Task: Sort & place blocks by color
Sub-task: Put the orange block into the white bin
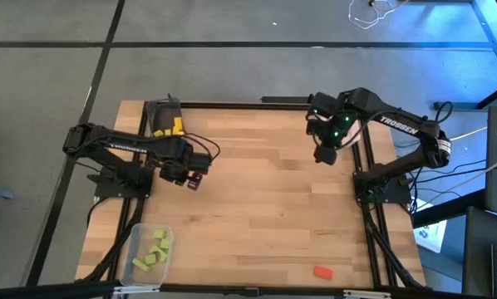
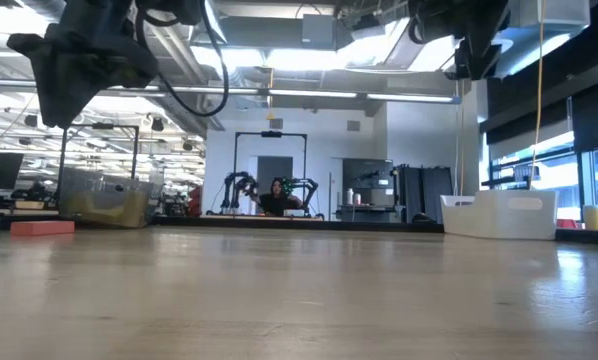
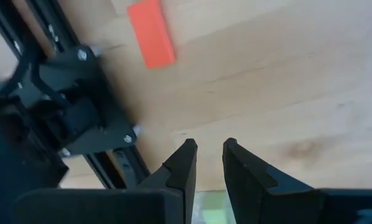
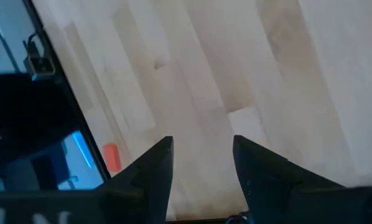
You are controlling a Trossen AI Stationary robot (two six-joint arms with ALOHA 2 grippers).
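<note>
One red block [image 1: 322,271] lies flat on the wood near the table's near right corner; it also shows in the right wrist view, and another shows in the left wrist view and the low view [image 2: 41,227]. Several light green blocks [image 1: 151,249] lie in the clear tray [image 1: 137,235] at the near left. Yellow blocks [image 1: 170,127] sit in the dark grey tray [image 1: 159,110] at the far left. My left gripper [image 1: 194,173] [image 3: 209,155] hovers over the table's left middle, fingers slightly apart, holding nothing. My right gripper [image 1: 324,153] [image 4: 201,155] hovers at the far right, open and empty.
A white tray [image 2: 499,215] shows in the low view, at its right. Dark frame rails [image 1: 367,178] and the two arm bases [image 1: 115,178] run along the table's left and right sides. Bare wood [image 1: 265,199] fills the table's middle. A person [image 2: 276,198] sits far off in the room.
</note>
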